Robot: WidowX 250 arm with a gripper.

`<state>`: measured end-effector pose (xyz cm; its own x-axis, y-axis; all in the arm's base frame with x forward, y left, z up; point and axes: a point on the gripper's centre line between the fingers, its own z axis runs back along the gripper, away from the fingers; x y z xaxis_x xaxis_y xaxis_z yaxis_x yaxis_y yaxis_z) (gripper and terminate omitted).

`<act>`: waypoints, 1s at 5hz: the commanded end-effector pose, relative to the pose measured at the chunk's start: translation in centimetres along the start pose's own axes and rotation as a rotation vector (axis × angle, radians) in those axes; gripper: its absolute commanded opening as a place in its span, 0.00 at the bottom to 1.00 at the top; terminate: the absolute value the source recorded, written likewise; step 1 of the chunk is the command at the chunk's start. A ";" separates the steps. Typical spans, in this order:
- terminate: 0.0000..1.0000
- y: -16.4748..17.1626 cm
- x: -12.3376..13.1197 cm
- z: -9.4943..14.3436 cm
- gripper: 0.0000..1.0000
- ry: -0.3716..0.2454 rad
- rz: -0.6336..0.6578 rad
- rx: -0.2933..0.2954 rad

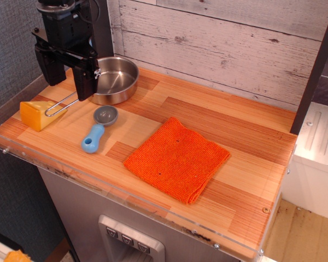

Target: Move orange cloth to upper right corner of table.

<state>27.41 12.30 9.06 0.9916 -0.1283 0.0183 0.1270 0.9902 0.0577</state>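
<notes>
The orange cloth (177,159) lies flat and folded on the table (246,125), a little right of the middle and toward the front edge. My gripper (70,82) hangs above the table's far left end, beside the steel pan, well away from the cloth. Its two black fingers (85,82) stand apart and hold nothing.
A steel pan (113,79) with a wire handle sits at the back left. A yellow cheese wedge (39,113) lies at the left edge. A blue-handled scoop (98,128) lies between pan and cloth. A clear acrylic rim (126,191) runs along the front. A white plank wall stands behind.
</notes>
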 end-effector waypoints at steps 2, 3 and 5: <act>0.00 -1.9 0.6 -1.1 1.00 -0.086 -0.140 -0.054; 0.00 -4.5 1.5 -1.7 1.00 -0.187 -0.176 0.027; 0.00 -10.2 1.7 -0.8 1.00 -0.253 -0.123 0.204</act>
<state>27.19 2.08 6.79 0.9413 -0.2665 0.2071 0.2106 0.9433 0.2566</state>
